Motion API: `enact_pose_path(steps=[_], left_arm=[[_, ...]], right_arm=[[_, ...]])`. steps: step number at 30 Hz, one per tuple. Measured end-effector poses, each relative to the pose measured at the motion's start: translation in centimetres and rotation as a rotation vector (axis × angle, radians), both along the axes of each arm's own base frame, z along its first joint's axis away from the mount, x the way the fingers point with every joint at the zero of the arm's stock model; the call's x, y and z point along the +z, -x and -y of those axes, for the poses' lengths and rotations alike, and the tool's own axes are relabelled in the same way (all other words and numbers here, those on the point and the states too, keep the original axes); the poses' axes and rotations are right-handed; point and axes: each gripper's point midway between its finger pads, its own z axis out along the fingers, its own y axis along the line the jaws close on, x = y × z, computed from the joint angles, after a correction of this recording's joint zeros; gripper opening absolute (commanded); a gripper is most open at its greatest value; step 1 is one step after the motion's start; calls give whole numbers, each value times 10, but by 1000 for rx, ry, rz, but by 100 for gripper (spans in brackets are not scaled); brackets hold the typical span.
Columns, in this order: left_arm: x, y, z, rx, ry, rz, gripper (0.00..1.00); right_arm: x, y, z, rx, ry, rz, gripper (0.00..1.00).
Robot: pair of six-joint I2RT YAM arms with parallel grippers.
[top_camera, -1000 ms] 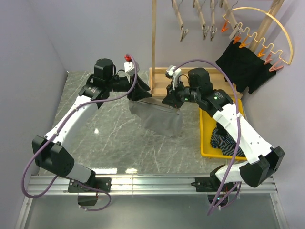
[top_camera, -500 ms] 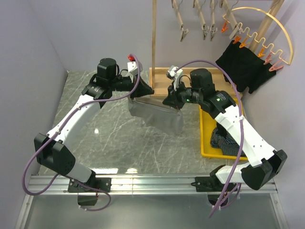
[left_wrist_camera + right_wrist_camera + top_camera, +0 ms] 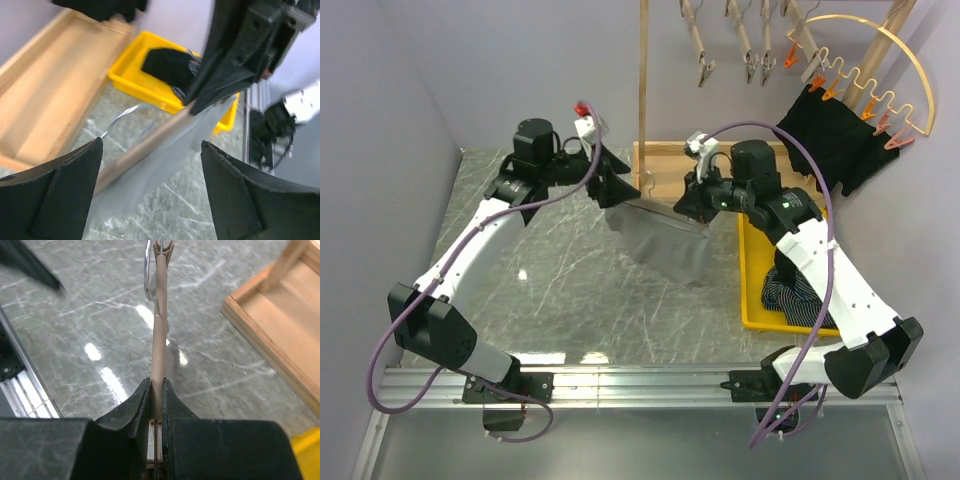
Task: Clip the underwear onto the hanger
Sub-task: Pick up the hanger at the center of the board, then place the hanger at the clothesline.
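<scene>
The stiff hanger (image 3: 160,340) is pinched by the right hand (image 3: 156,385); the underwear (image 3: 665,245) hangs limp just below that hand. The left hand (image 3: 150,150) is spread. Soft, light cloth is probably best taken at its top edge.

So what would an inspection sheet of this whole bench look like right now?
Surface: grey marbled table, glossy.
Job's things: wooden hanger; grey underwear hanging below its bar.
Clutter: yellow bin holding spare clothes.
Grippers: left gripper open near the hanger; right gripper shut on the hanger.
Cables: purple cables loop along both arms.
Surroundings: wooden rack, black garment hanging at the right, grey wall.
</scene>
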Motion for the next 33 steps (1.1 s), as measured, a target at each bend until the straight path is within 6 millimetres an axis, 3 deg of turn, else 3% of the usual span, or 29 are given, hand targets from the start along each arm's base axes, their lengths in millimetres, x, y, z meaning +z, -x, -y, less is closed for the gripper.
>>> enact_pose_path(steps=[5, 8, 18, 25, 33], left_arm=[[18, -22, -31, 122, 43, -3, 87], [30, -21, -39, 148, 70, 8, 87], [41, -15, -35, 143, 125, -8, 92], [45, -15, -33, 140, 143, -17, 97], [45, -12, -28, 124, 147, -14, 99]], right_arm=[[-6, -6, 39, -107, 12, -24, 0], [-3, -5, 68, -192, 17, -20, 0], [29, -8, 166, -477, 35, 89, 0], [51, -18, 247, -698, 56, 128, 0], [87, -36, 300, -794, 50, 189, 0]])
